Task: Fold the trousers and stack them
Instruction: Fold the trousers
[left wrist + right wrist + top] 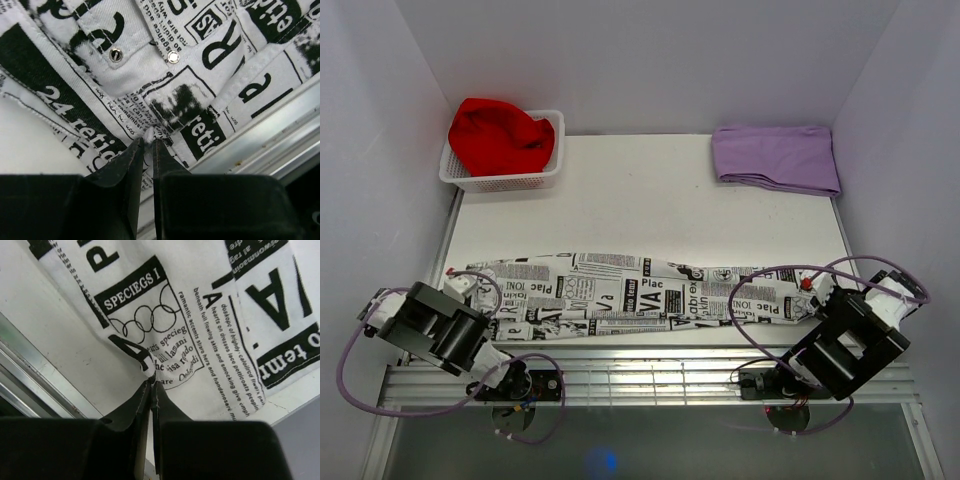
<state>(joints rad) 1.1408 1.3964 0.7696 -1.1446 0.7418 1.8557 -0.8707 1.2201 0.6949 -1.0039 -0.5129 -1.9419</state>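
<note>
Plainly, on the white-walled white table (620,200), left hand (148,142) and right hand (151,382) each pinch the outstretched trousers (640,295).

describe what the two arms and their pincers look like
Both the left arm and right arm are blocky black links with white housings near the wrists, and a thin lilac cable loops loosely along each. The left pincer and right pincer each have two flat, matt black fingers tapering to thin tips. No markings are legible.

Blocky black left arm (438,330) and right arm (847,345) trail looped purple cables (775,270).
</note>
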